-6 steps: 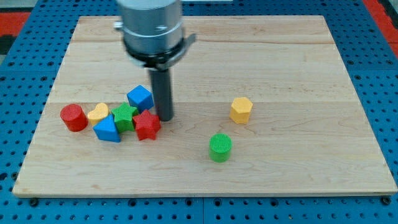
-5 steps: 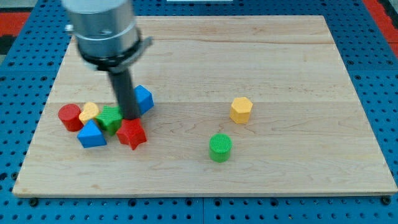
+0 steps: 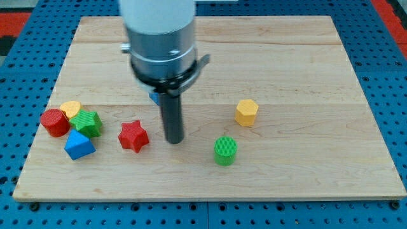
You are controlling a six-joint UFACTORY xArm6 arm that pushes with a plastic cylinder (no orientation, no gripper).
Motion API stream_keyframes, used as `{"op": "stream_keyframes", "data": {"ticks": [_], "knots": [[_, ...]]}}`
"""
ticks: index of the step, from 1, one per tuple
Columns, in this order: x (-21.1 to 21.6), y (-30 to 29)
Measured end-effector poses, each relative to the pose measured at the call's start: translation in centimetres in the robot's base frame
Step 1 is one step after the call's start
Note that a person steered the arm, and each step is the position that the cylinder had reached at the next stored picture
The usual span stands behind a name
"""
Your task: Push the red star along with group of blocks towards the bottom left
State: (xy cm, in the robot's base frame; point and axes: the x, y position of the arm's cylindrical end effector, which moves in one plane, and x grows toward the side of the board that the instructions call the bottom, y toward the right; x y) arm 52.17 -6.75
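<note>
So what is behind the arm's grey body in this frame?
A sliver of a blue block shows at the view's left of the rod, just under the grey body. Its shape is hidden. My tip rests right of the red star, apart from it.

A robotics lab bench: a wooden board laid on blue perforated mounting plate

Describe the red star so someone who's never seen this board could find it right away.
Start at the wooden board and look at its lower left part, just left of my tip. The red star lies there alone, apart from the cluster further left. Unlike the red cylinder in that cluster, it has points and touches no other block.
</note>
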Motion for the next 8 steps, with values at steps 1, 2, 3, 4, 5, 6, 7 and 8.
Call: {"op": "stream_keyframes", "data": {"ticks": [1, 2, 3, 4, 5, 6, 7, 8], "knots": [[-0.1, -6.7], [-0.7, -10.3], [-4.9, -4.1], [-12.4, -8.1], [-15.0, -17.9], [-14.6, -23.7], [-8.9, -23.0], [-5.6, -23.2]]}}
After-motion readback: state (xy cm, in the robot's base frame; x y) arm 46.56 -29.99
